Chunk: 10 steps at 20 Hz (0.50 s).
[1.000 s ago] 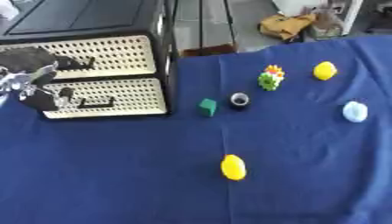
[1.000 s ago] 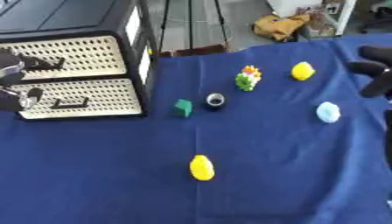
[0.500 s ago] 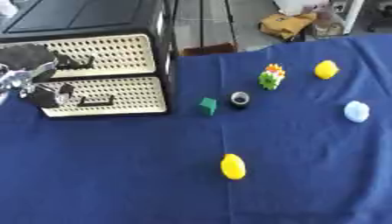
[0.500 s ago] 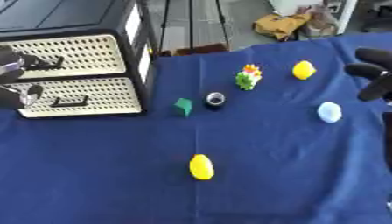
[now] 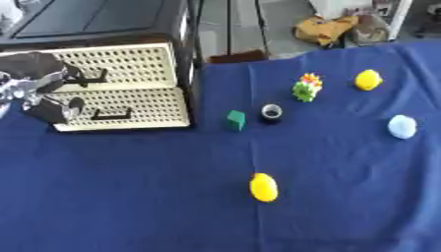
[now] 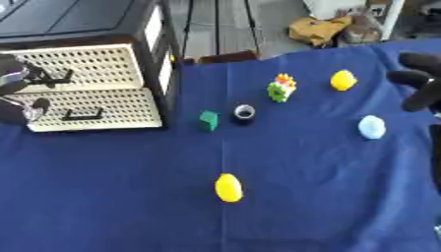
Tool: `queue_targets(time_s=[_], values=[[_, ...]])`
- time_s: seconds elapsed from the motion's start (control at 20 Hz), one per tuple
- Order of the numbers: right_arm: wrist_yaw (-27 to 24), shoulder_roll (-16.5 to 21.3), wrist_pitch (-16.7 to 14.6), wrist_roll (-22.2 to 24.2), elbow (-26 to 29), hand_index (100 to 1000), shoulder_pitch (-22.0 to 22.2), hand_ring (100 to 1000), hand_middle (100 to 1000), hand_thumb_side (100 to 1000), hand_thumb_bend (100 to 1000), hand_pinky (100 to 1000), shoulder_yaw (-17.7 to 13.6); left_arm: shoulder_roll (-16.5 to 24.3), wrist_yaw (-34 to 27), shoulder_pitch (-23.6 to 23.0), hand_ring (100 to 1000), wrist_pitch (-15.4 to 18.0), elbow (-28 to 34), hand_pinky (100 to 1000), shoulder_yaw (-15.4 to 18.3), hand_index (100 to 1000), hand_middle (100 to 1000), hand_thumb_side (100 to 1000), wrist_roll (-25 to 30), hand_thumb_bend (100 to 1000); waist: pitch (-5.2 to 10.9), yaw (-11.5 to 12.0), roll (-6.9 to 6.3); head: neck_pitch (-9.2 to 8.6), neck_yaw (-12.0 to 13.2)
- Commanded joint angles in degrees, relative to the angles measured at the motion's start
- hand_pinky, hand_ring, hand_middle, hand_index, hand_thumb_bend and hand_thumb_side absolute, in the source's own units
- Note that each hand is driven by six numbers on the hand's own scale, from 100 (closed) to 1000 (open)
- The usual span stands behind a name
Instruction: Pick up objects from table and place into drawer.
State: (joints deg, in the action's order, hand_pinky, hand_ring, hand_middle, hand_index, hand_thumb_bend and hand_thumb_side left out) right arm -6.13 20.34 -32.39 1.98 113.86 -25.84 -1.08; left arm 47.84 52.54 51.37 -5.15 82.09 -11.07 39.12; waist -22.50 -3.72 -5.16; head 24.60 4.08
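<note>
At the far left, at about nine o'clock in the left eye view, our left hand (image 5: 39,91) sits against the front of the drawer unit (image 5: 129,64), its fingers curled beside the handle of the upper drawer (image 5: 120,66); we cannot tell whether they actually close round that handle. The upper drawer stands pulled out a little, its cream perforated front jutting toward us, the lower handle free.

Moving right across the blue cloth (image 5: 129,197), a small green block (image 5: 235,120) lies just beside the drawer's right edge, and a dark ring-shaped piece (image 5: 271,112) sits next to it at its three o'clock. Down at six o'clock from those two, well apart, lies a yellow oval (image 5: 264,187), its long axis running roughly twelve to six. Up at one o'clock stands a green and orange toy (image 5: 306,88), then a yellow lemon-like piece (image 5: 368,79), and lower right a pale blue round piece (image 5: 401,126).

At the far right of the right eye view, our right hand (image 6: 420,83) hovers at three o'clock, fingers bent, holding nothing, above and just to the right of the pale blue piece.

We judge the telling relation to be this: the pale blue piece lies at about seven o'clock from the right hand, nearest of all, while the left hand is tied up at the drawers, so the right hand is better placed to pick
</note>
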Motion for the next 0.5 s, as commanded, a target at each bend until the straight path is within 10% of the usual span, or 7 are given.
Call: queue_targets(time_s=[0.05, 0.5], values=[[-0.27, 0.30, 0.36, -0.23, 0.73, 787, -0.33, 818, 493, 958, 100, 762, -0.48, 1.36, -0.29, -0.66, 100, 0.70, 1.37, 100, -0.19, 690, 166, 245, 0.45, 100, 1.57, 0.42, 0.42, 0.53, -0.13], [-1.00, 0.42, 0.88, -0.87, 0.73, 787, -0.17, 817, 497, 956, 100, 762, -1.05, 2.32, -0.50, -5.51, 100, 0.78, 10.71, 100, 0.57, 656, 165, 244, 0.02, 100, 2.52, 1.77, 0.82, 1.72, -1.14]])
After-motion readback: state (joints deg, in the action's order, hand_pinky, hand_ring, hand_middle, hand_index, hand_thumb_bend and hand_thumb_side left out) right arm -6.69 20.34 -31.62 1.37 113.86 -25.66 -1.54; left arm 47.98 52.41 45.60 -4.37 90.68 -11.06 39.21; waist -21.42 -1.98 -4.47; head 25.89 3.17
